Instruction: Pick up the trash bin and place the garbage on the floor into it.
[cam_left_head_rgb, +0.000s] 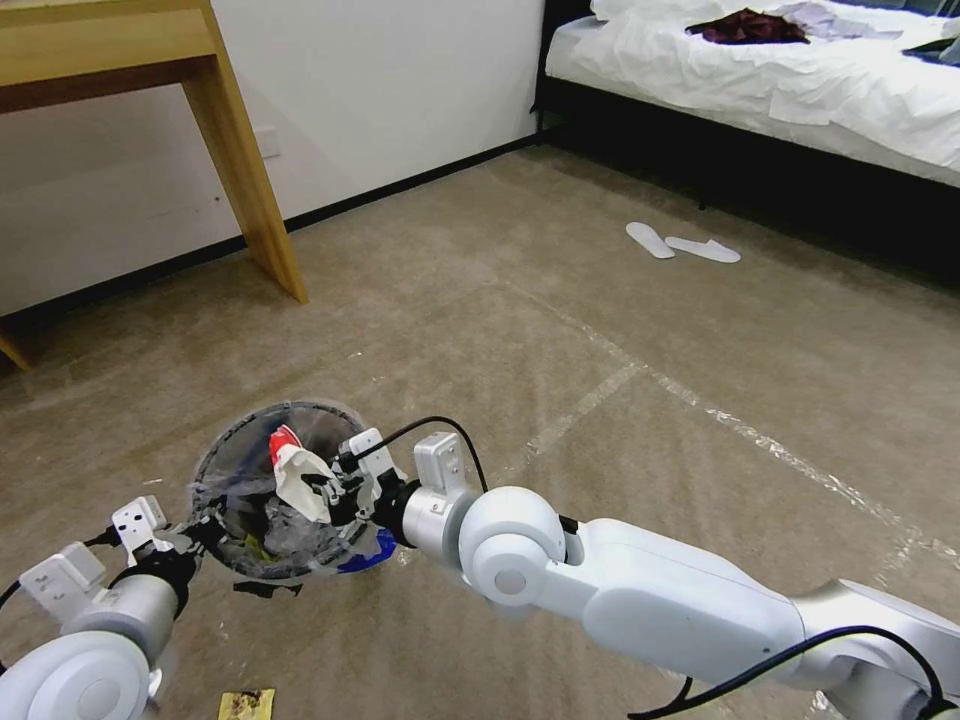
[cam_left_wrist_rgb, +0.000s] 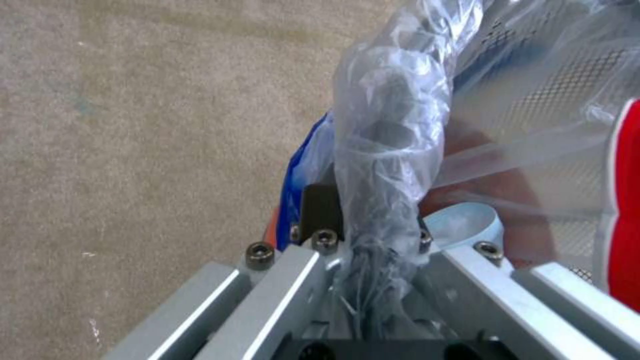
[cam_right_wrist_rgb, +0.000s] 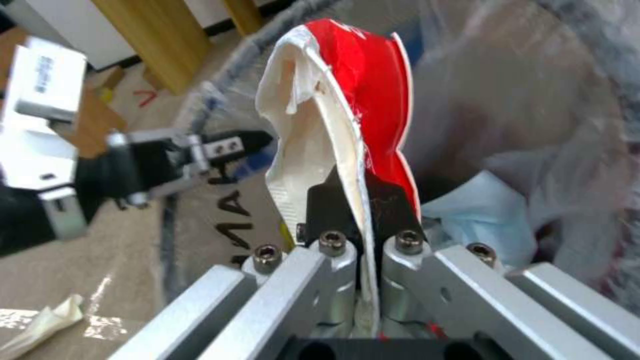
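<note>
The left gripper (cam_left_head_rgb: 195, 535) is holding the bin (cam_left_head_rgb: 240, 470) up off the floor (cam_left_head_rgb: 600, 330), its fingers (cam_left_wrist_rgb: 320, 207) pinching the plastic-wrapped rim; in the left wrist view the crinkled liner (cam_left_wrist_rgb: 390, 150) is bunching between them, with a blue patch (cam_left_wrist_rgb: 303, 165) just beside the outer finger. The bin is tilting, its mouth facing up and toward the head camera.

The right gripper (cam_left_head_rgb: 335, 478) is reaching over the bin's near-right rim, fingers (cam_right_wrist_rgb: 383, 200) pressing on a crushed red-and-white carton (cam_left_head_rgb: 292, 470). The carton is standing upright above the bin's opening, inside the ring of the rim. In the right wrist view the carton (cam_right_wrist_rgb: 340, 115) is rising straight out of the black fingertips, red face on one side, white on the other, and a pale blue mask (cam_right_wrist_rgb: 480, 215) is lying in the bin just past it. The left gripper (cam_right_wrist_rgb: 230, 147) is showing at the bin's left rim.

Inside the bin, under the carton, crumpled pale litter (cam_left_head_rgb: 285, 530) is lying against the liner.

On the floor, a yellow wrapper (cam_left_head_rgb: 246, 704) is lying just in front of the bin, toward the robot. A white tissue (cam_right_wrist_rgb: 40, 320) is lying on the carpet outside the bin, beside a shiny tape strip (cam_right_wrist_rgb: 100, 325). Tape strips (cam_left_head_rgb: 700, 400) are running across the carpet well to the right of the bin. A pair of white slippers (cam_left_head_rgb: 680, 243) is lying far beyond the bin, near the bed (cam_left_head_rgb: 760, 80), and a wooden leg (cam_left_head_rgb: 245, 160) is standing beyond the bin to its left.
</note>
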